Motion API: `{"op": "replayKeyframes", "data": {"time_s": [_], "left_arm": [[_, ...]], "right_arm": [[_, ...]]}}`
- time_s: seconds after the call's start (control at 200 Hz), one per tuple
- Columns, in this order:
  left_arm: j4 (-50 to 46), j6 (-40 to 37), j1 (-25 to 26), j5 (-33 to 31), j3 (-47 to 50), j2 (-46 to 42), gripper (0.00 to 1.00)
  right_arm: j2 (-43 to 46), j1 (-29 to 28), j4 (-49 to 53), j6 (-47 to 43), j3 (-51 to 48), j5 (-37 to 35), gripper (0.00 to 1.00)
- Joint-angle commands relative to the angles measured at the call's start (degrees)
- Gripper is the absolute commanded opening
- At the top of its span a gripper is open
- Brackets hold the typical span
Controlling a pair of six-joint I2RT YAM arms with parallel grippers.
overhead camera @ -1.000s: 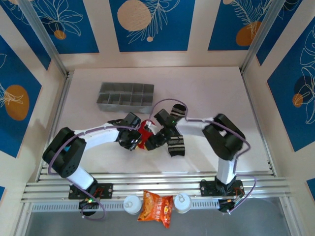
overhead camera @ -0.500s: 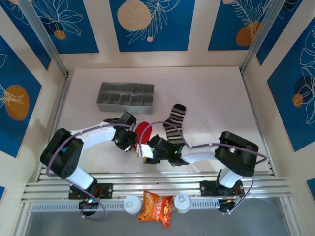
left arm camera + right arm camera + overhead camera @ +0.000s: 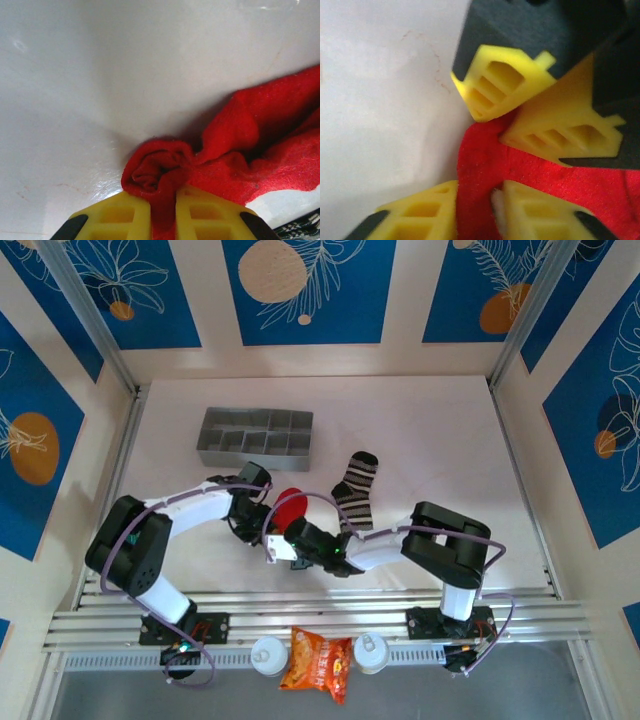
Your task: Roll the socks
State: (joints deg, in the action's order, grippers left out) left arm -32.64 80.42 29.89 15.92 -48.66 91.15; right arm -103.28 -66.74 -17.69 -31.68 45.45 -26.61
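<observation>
At the near middle of the table [image 3: 430, 430], your left gripper [image 3: 163, 202] is clamped tight on the rolled end of the red sock [image 3: 260, 140]. Your right gripper [image 3: 479, 195] pinches the same sock just beside it (the two pairs of yellow fingers sit close together). The rest of the red fabric spreads out behind them. The striped sock [image 3: 355, 490] lies unrolled near its right side, and the grey divided tray [image 3: 255, 437] is farther back.

Left gripper [image 3: 163, 196] pinching red sock [image 3: 260, 130] | right gripper [image 3: 479, 192] nipping same sock | both arms bending inward, grippers meeting.
</observation>
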Motion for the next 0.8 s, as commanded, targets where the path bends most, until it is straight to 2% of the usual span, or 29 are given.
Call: {"op": "replayKeyframes", "data": {"time_s": [0.0, 0.08, 0.155, 0.265, 0.405, 0.57, 0.72, 0.795], "left_arm": [[-4.7, -1.0, -1.2, -1.1, 0.5, 0.5, 0.15], [-5.4, -0.5, -1.3, -1.4, 0.6, -1.7, 0.19], [-5.4, 1.1, -1.7, -2.0, 1.1, -4.9, 0.31], [-5.4, 3.3, -2.2, -4.0, 1.8, -10.4, 0.51], [-3.9, 4.5, -2.5, -4.3, 3.1, -14.3, 0.68], [1.8, 6.0, -1.8, -1.0, 6.8, -15.7, 0.70], [6.0, 8.0, 1.2, -0.5, 7.5, -13.9, 0.65], [8.4, 8.3, 2.5, -0.5, 7.3, -11.8, 0.65]], "right_arm": [[-1.0, 0.2, 3.9, 3.6, 1.6, -1.1, 0.12], [0.0, 0.9, 6.4, 6.8, 1.2, 0.2, 0.06], [1.6, 2.4, 9.9, 10.7, 1.0, 4.7, 0.02], [3.9, 5.3, 13.3, 16.6, -0.1, 14.9, 0.00], [4.1, 9.8, 15.5, 23.1, -0.5, 29.2, 0.00], [3.0, 15.7, 15.7, 30.7, 0.6, 43.0, 0.00], [0.1, 21.2, 14.7, 37.1, 2.2, 54.6, 0.00], [-1.8, 23.0, 15.6, 38.5, 3.5, 58.0, 0.00]]}}
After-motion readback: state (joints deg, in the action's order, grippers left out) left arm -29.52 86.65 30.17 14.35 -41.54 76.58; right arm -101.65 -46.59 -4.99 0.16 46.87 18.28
